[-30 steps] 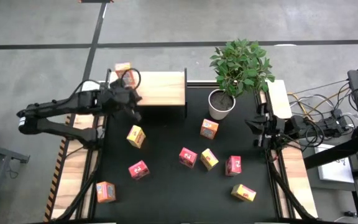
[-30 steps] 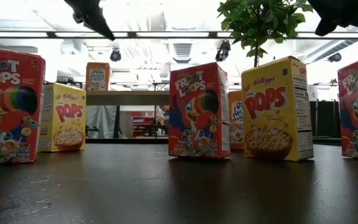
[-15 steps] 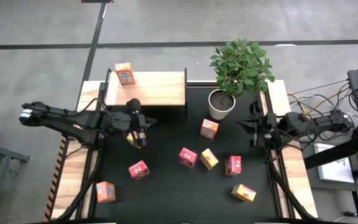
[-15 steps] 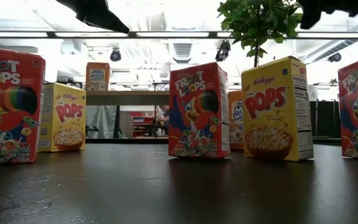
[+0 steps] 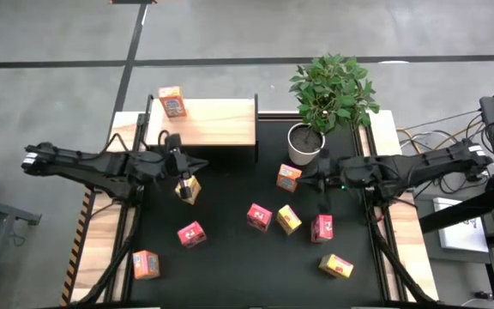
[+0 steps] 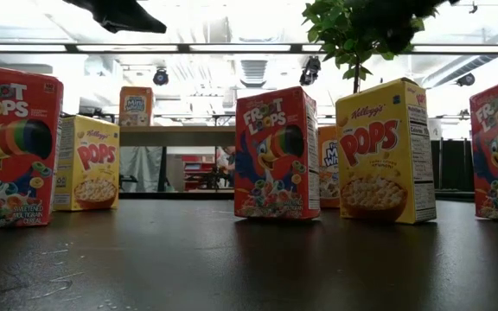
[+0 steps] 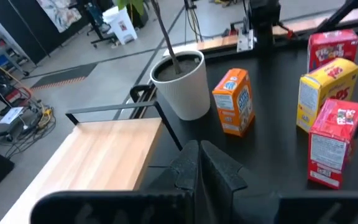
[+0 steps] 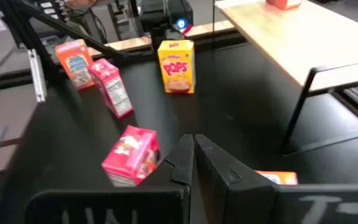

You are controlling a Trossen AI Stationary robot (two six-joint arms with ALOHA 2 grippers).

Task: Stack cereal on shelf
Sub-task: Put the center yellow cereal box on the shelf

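Black surface [image 5: 230, 257] carries eight small cereal boxes; a ninth, an orange box [image 5: 171, 102], stands on the wooden shelf [image 5: 217, 122] at its left end.

Left gripper [image 5: 181, 167] hovers just in front of the shelf, over a yellow box [image 5: 188, 188]; its jaws are closed, holding nothing. Left wrist view shows the pressed-together fingers [image 7: 219, 171] beside the shelf board, with an orange box [image 7: 236, 102], a yellow box [image 7: 327, 88] and two red boxes ahead, none touched.

Right gripper [image 5: 320, 182] reaches in from the right, near the white plant pot [image 5: 304, 143], close beside the orange box [image 5: 288, 178]. Jaws closed, empty. Right wrist view: a red box [image 8: 131, 155] and the top of an orange box [image 8: 277, 178] lie just beside the fingers [image 8: 219, 168], apart from them.

Remaining boxes scattered mid-surface and front: red [image 5: 259, 216], yellow [image 5: 289, 220], red [image 5: 322, 227], yellow [image 5: 336, 266], red [image 5: 190, 233], orange [image 5: 146, 264].
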